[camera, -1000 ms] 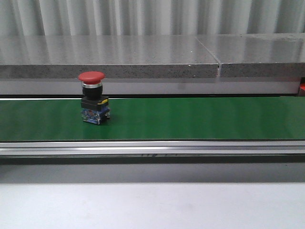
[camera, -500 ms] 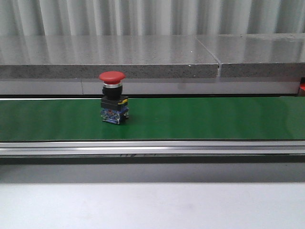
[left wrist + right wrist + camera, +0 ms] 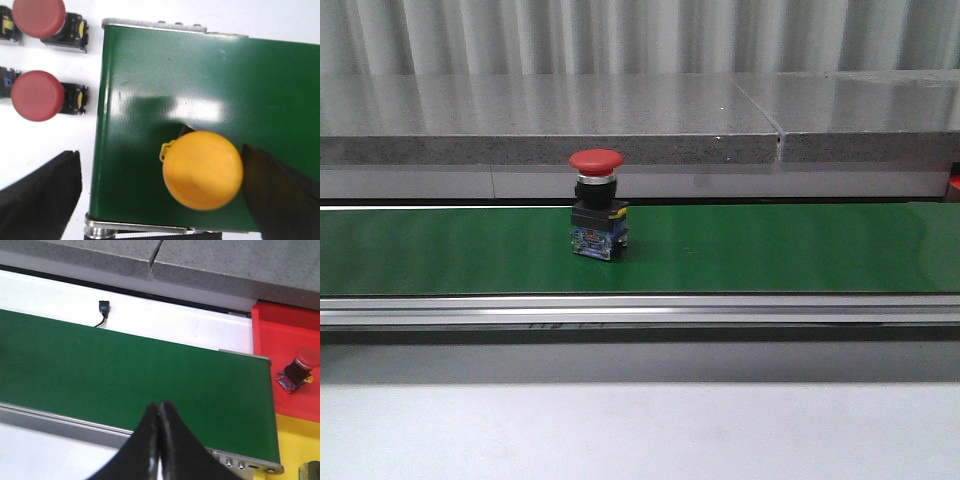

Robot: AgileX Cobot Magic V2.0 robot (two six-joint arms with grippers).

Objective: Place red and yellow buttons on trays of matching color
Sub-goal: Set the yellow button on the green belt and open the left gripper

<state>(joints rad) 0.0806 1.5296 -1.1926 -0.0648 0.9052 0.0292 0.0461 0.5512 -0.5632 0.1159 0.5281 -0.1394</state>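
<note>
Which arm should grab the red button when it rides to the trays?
Probably the right. Its shut claw hangs over the belt's end beside the red tray.

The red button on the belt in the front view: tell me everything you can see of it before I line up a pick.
The red button stands upright on the green belt, left of the view's middle. It has a wide, domed red mushroom cap, a silvery collar under it, a black body with a yellow tab on its right side, and a blue base block with small red and pale marks. Only the belt touches it; no gripper is near it in this view.
</note>
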